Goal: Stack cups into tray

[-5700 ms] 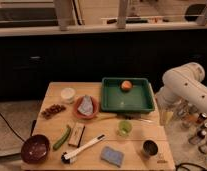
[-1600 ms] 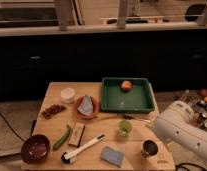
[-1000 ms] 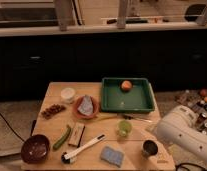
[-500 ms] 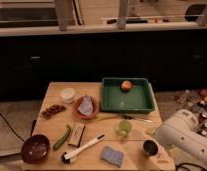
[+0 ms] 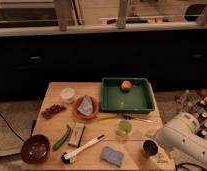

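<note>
Closing in: gripper [image 5: 158, 141] at the metal cup [image 5: 149, 148]
The gripper has dropped in from the right to just beside the metal cup at the bench [image 5: 57, 97] front; whether it is open or closed, I cannot tell. The green cup [image 5: 124, 128] waits near the tray [image 5: 113, 99], neither stacked yet

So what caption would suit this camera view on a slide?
Robot's gripper beside the metal cup, green cup nearby, tray holding an orange.

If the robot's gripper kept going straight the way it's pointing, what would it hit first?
Probably the metal cup. The gripper is low at the view's right side, pointing leftward, with that cup just ahead. Depth is unclear; it could pass behind it toward the green cup.
</note>
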### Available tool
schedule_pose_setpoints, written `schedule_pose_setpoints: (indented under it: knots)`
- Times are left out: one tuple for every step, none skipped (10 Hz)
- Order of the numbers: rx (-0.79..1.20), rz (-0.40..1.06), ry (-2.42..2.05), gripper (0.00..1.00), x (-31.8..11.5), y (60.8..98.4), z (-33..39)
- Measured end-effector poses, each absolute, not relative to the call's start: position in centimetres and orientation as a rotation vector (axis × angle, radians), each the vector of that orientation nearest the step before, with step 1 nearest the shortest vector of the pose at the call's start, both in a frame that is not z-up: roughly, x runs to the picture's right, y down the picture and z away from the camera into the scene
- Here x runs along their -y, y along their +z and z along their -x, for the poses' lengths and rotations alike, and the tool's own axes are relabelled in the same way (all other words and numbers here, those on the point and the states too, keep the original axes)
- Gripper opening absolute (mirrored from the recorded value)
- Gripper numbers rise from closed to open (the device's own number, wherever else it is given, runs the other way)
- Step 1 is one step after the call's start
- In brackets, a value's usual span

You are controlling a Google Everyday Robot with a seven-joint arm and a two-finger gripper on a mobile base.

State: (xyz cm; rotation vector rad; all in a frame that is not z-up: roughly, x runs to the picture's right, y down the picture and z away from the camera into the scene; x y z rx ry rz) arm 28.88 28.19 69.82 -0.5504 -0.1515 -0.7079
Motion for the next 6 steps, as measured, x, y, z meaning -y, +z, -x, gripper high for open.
schedule_pose_setpoints:
  knots:
    - [0.171,0.545,-0.713,0.80,-27.9,69.3,-28.9]
    - [0.182,0.548,-0.714,0.80,-27.9,68.8,-29.1]
    - [0.217,0.552,-0.726,0.80,-28.0,68.3,-29.0]
    - [0.248,0.557,-0.752,0.80,-28.1,68.1,-28.8]
    - [0.279,0.565,-0.791,0.80,-28.3,67.9,-28.3]
    - [0.309,0.572,-0.831,0.80,-28.4,68.1,-27.6]
